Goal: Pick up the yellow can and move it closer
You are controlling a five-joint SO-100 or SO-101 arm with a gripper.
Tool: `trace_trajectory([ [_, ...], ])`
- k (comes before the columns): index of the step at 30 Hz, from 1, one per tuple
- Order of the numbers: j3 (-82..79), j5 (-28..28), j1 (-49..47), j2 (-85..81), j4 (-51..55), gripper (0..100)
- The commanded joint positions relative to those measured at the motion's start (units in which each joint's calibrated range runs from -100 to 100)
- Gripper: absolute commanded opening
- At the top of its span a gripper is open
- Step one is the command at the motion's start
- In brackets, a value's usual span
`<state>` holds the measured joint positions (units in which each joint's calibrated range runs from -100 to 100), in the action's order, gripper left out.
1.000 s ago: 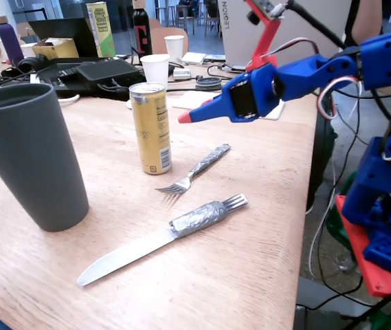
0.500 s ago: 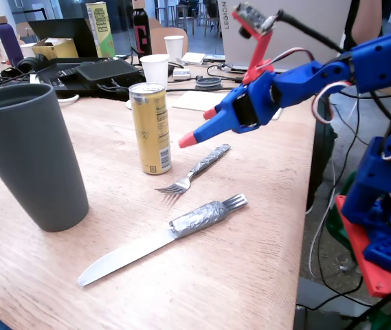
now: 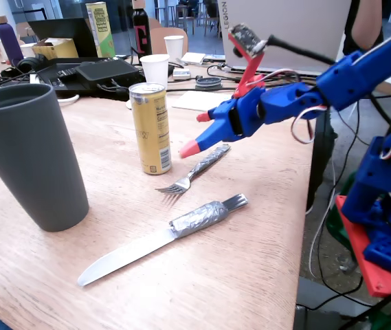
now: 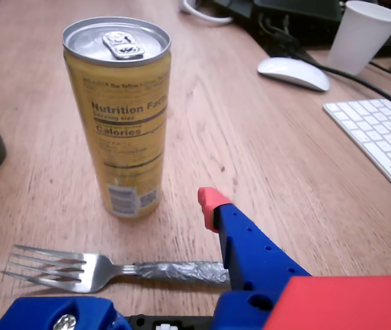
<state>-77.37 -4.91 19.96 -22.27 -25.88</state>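
Observation:
The yellow can (image 3: 149,128) stands upright on the wooden table, its silver top and nutrition label facing the wrist view (image 4: 119,124). My blue gripper (image 3: 195,135) with red fingertips hovers just right of the can in the fixed view, a short gap away and not touching it. It is open, with nothing between the jaws. In the wrist view one red-tipped finger (image 4: 210,205) points toward the can's lower right, and the can stands ahead of the fingers.
A large dark grey cup (image 3: 34,155) stands left of the can. Under the gripper lies a fork (image 3: 192,172) with a taped handle, and a taped knife (image 3: 161,237) lies nearer. A white paper cup (image 3: 155,69), mouse (image 4: 293,72) and keyboard (image 4: 381,137) sit behind.

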Motion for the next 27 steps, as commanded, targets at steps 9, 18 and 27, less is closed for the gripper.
trace_trajectory([
  [9, 19.5, 1.2, 0.0, 24.2, -13.4, 74],
  [18, 33.7, 3.7, -1.5, 35.2, -13.0, 74],
  [27, 35.1, 3.7, -2.0, 35.8, -12.4, 73],
])
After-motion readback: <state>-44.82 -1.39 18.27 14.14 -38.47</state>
